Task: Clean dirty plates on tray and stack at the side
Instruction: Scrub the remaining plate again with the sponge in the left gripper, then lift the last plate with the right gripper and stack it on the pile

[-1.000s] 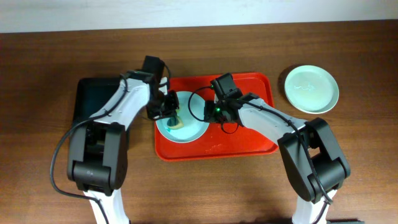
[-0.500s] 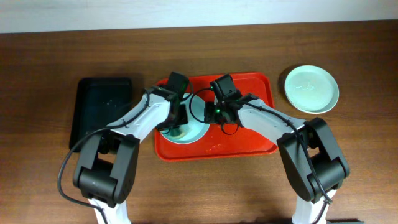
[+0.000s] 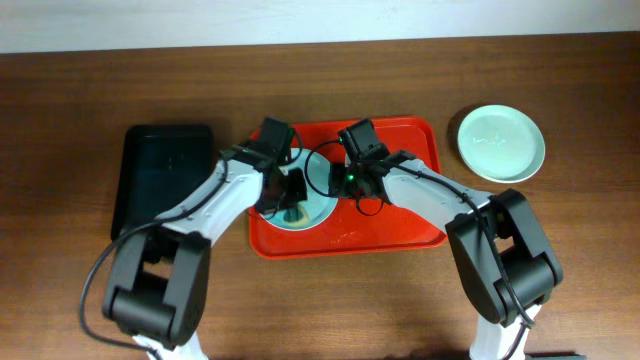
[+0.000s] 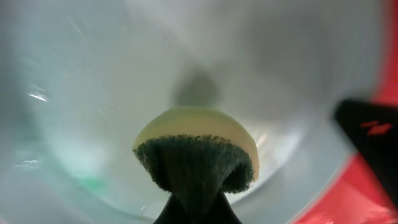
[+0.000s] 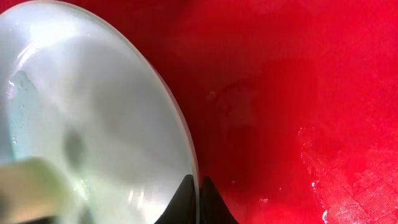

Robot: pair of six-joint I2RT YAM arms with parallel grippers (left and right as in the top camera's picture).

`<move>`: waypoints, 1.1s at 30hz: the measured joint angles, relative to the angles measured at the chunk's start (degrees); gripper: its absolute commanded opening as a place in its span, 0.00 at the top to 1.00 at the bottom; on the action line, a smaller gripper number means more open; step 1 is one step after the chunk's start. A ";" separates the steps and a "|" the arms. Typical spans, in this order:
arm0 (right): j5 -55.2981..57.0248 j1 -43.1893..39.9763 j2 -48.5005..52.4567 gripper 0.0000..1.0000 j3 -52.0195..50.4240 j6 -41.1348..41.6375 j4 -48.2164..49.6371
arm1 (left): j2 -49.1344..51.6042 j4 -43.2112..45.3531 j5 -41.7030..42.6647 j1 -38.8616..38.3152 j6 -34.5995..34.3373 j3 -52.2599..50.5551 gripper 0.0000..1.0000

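A pale mint plate (image 3: 312, 205) lies on the left part of the red tray (image 3: 400, 225). My left gripper (image 3: 288, 205) is shut on a yellow-and-green sponge (image 4: 196, 152) pressed on the plate's inside (image 4: 93, 93); a small teal smear (image 4: 93, 182) shows beside it. My right gripper (image 3: 345, 180) is shut on the plate's rim (image 5: 186, 149), one finger on each side, over the red tray (image 5: 298, 93). A second, clean plate (image 3: 500, 142) sits on the table right of the tray.
A smaller black tray (image 3: 160, 175) lies on the wooden table left of the red tray. The two arms meet closely over the plate. The red tray's floor is wet and shiny to the right of the plate.
My left arm shifted a little from the plate's left side toward the plate's middle, carrying the sponge across it. The right gripper and the plate have stayed put.
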 measured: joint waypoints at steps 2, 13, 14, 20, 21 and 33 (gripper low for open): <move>0.07 0.00 0.02 0.96 0.00 -0.02 0.00 | 1.16 3.19 1.09 -0.02 -0.72 -2.03 1.00; -0.94 0.44 0.02 0.96 0.00 0.00 0.04 | 1.73 -3.23 -27.10 0.90 -1.42 1.09 1.00; -1.33 0.46 0.04 0.96 0.00 0.00 0.11 | 1.92 -3.30 -27.76 1.51 -1.42 1.97 1.00; 0.04 0.15 0.02 0.96 0.00 -7.43 -0.04 | 2.10 -9.46 -21.46 11.52 -1.49 12.74 1.00; 0.90 0.15 -0.02 0.96 0.00 -9.46 -0.04 | 1.79 -9.88 -19.67 14.03 -1.49 14.43 1.00; 44.22 13.03 -13.84 0.96 9.18 -36.83 -5.31 | -2.27 -3.32 -14.95 34.42 -1.46 2.86 1.00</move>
